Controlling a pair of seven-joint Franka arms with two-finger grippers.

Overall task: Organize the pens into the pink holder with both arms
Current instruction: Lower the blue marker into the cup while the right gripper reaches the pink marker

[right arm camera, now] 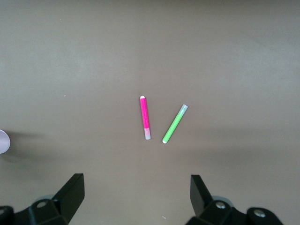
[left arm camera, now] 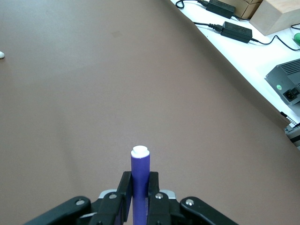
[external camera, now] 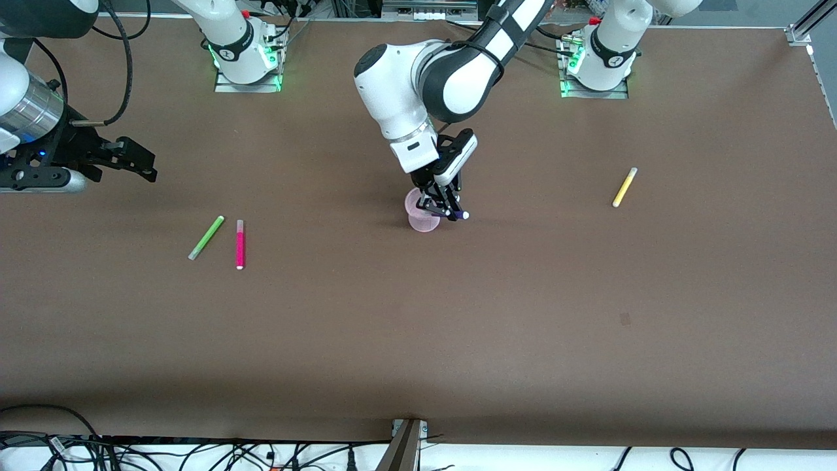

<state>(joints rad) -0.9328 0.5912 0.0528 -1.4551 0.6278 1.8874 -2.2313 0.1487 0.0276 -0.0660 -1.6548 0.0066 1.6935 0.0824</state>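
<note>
My left gripper point(external camera: 448, 208) is shut on the dark purple pen point(external camera: 459, 214) and holds it tilted just over the rim of the pink holder point(external camera: 422, 217), which stands mid-table. In the left wrist view the purple pen point(left arm camera: 139, 166) stands clamped between the fingers of the left gripper point(left arm camera: 139, 182). My right gripper point(external camera: 149, 171) is open and empty, up over the right arm's end of the table. Its wrist view shows the open gripper point(right arm camera: 136, 183) above the magenta pen point(right arm camera: 145, 118) and the lime green pen point(right arm camera: 175, 123). Both lie side by side on the table point(external camera: 240, 244) point(external camera: 206, 237). The yellow pen point(external camera: 624, 187) lies toward the left arm's end.
The brown table ends at a white strip with cables along the front edge point(external camera: 409, 432). In the left wrist view, power adapters point(left arm camera: 236, 30) and a wooden box point(left arm camera: 276, 14) lie off the table's edge. The pink holder's edge shows in the right wrist view point(right arm camera: 3, 141).
</note>
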